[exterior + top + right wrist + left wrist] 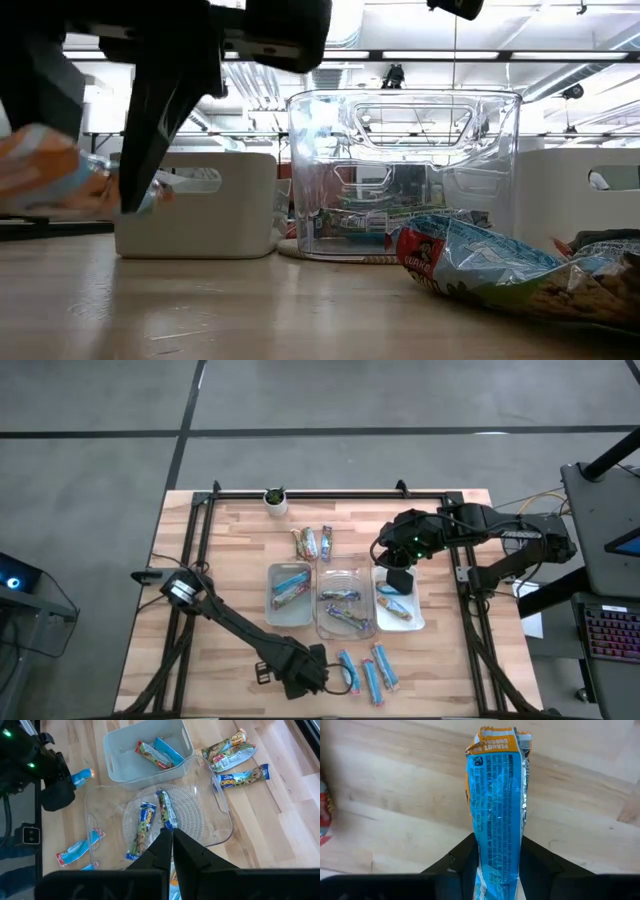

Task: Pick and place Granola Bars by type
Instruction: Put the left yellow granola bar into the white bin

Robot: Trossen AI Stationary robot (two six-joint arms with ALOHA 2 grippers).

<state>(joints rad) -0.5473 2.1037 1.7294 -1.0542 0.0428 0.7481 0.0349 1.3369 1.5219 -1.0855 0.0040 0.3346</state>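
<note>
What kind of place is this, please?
Probably a robotics lab or workshop: a wooden table on a concrete floor, exposed ceiling lights, and a keyboard at the side.

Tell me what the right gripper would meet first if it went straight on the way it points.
Probably the clear tray on its woven mat, near the two bars lying inside; the right gripper, shut, aims there, though depth is uncertain.

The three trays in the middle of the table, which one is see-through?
The middle tray, set on a round woven mat between the pale tray on its left and the white tray on its right; its walls are clear, theirs opaque.
</note>
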